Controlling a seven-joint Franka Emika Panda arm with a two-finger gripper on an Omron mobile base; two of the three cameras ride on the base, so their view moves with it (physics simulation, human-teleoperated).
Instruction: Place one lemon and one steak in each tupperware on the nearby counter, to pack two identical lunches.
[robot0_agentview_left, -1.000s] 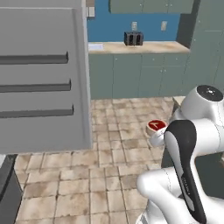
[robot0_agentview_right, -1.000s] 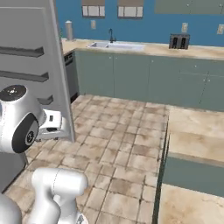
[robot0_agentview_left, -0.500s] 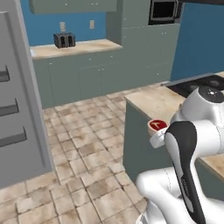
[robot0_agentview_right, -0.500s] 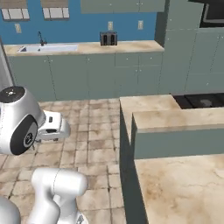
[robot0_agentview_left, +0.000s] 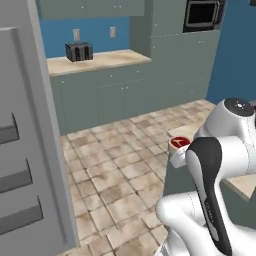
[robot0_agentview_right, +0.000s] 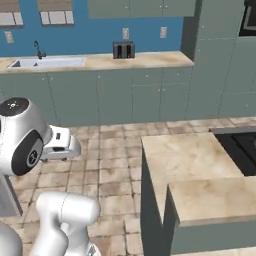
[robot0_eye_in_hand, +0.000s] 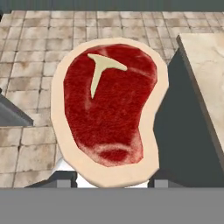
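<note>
The steak (robot0_eye_in_hand: 109, 105), a red slab with a pale fat rim, sits between my gripper's (robot0_eye_in_hand: 112, 183) fingertips, and the jaws are shut on its lower edge. From the left base view the steak (robot0_agentview_left: 180, 142) shows as a small red patch at the gripper (robot0_agentview_left: 176, 152), held above the tiled floor next to a counter corner. The white hand (robot0_agentview_right: 61, 145) sticks out to the left of the beige counter (robot0_agentview_right: 186, 161). An edge of that counter (robot0_eye_in_hand: 204, 65) lies to the steak's right. The lemon and the tupperware are out of view.
A grey fridge door (robot0_agentview_left: 22, 150) with shelves stands close on the left. Across the tiled floor (robot0_agentview_right: 115, 165) runs a back counter with a toaster (robot0_agentview_right: 123, 50) and a sink (robot0_agentview_right: 44, 62). A black cooktop (robot0_agentview_right: 242, 146) lies at the near counter's right end.
The whole scene has swung in both base views, so the base has moved: the fridge door and the near counter have shifted. The steak has stayed in the gripper.
</note>
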